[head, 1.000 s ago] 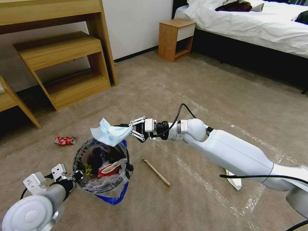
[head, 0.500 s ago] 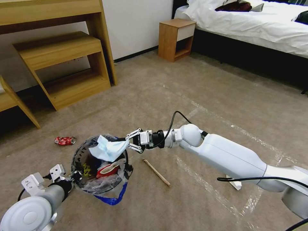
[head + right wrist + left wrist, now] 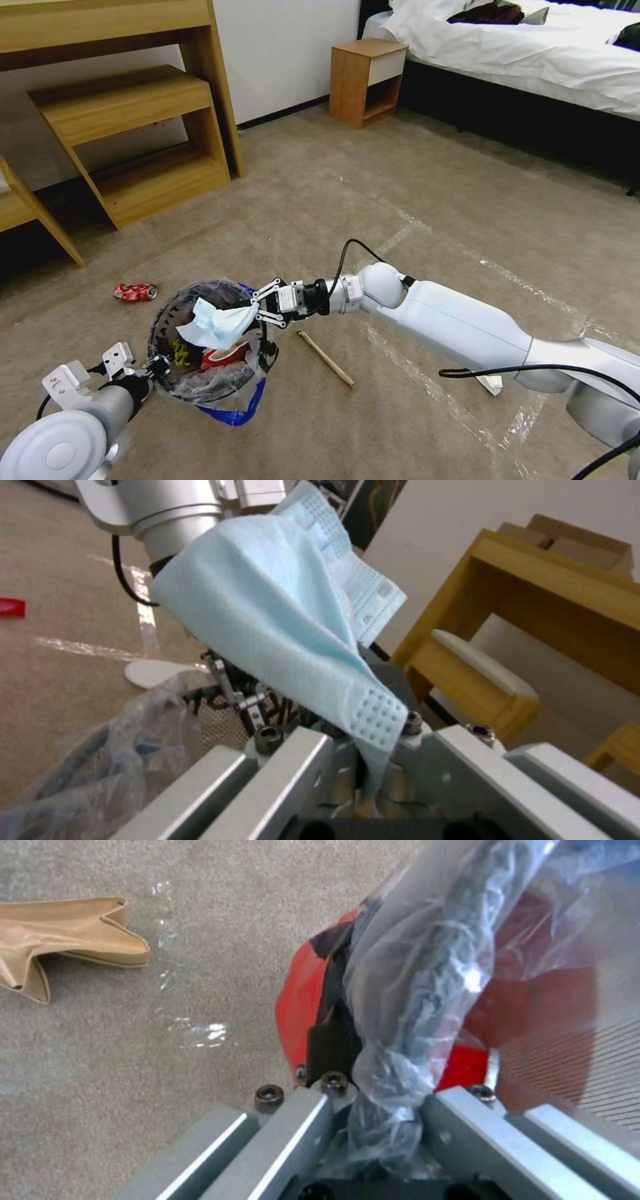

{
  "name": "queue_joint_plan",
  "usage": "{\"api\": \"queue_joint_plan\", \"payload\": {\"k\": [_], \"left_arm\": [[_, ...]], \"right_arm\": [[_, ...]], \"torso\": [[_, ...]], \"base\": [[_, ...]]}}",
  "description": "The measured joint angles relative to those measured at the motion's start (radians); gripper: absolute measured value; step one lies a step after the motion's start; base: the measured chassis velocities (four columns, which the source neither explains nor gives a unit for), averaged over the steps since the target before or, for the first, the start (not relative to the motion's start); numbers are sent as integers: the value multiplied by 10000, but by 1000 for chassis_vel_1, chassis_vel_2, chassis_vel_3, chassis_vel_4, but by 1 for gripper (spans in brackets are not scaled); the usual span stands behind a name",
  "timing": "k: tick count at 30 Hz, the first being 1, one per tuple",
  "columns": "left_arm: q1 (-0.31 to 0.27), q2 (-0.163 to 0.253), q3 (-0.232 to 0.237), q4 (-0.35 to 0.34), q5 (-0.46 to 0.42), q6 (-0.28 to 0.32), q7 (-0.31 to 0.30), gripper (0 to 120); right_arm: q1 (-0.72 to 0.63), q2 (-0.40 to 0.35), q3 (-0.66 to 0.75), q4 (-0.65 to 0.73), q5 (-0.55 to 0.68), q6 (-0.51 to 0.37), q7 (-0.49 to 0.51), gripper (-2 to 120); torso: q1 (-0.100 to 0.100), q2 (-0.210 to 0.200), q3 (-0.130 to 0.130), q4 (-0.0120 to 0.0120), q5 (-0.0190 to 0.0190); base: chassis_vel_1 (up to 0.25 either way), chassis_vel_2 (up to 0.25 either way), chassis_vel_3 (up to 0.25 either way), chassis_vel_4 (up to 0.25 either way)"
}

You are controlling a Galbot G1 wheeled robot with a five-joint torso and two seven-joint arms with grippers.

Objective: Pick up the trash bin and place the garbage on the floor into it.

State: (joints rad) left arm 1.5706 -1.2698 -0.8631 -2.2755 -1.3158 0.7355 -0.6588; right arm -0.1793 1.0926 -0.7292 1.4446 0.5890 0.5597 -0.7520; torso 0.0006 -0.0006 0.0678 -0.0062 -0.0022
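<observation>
The pale blue face mask (image 3: 217,325) is hanging in soft pleated folds from the right gripper (image 3: 257,311), whose fingers are pinching one corner of it; in the right wrist view the mask (image 3: 287,615) is draping away from the clamp with its dotted weld patch nearest the fingers. It is hovering over the open mouth of the trash bin (image 3: 200,347) — a small dark mesh bin tilted toward the camera, lined with a clear crinkly bag bearing black lettering, a blue handle strip trailing under it. The left gripper (image 3: 155,366) is gripping the bin's near rim, its fingers closed on the dark rim and the bunched plastic, as the left wrist view shows (image 3: 373,1100). Red and white litter is already lying inside. On the floor (image 3: 400,167), a crushed red can (image 3: 135,291) is lying left of the bin and a wooden stick (image 3: 326,359) just to its right — both apart from it. Beyond, the carpet is stretching open toward a wooden shelf unit (image 3: 133,133), a nightstand (image 3: 365,80) and a bed (image 3: 533,60).
</observation>
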Motion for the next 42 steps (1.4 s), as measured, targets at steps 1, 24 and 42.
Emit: {"api": "queue_joint_plan", "payload": {"k": [1, 24, 42], "left_arm": [[-7, -5, 0, 5, 1, -1, 0, 0], [-35, -388, 178, -90, 127, 0, -13, 0], [122, -388, 142, -231, 171, 0, -11, 0]], "right_arm": [[41, 47, -31, -25, -25, 8, -9, 0], [313, 826, -273, -638, -581, 249, 367, 68], [606, 804, 583, -662, -373, 357, 475, 100]], "torso": [[0, 0, 0, 0, -1], [0, 0, -1, -1, 0], [0, -1, 0, 2, 1]], "base": [[0, 0, 0, 0], [0, 0, 0, 0], [0, 0, 0, 0]]}}
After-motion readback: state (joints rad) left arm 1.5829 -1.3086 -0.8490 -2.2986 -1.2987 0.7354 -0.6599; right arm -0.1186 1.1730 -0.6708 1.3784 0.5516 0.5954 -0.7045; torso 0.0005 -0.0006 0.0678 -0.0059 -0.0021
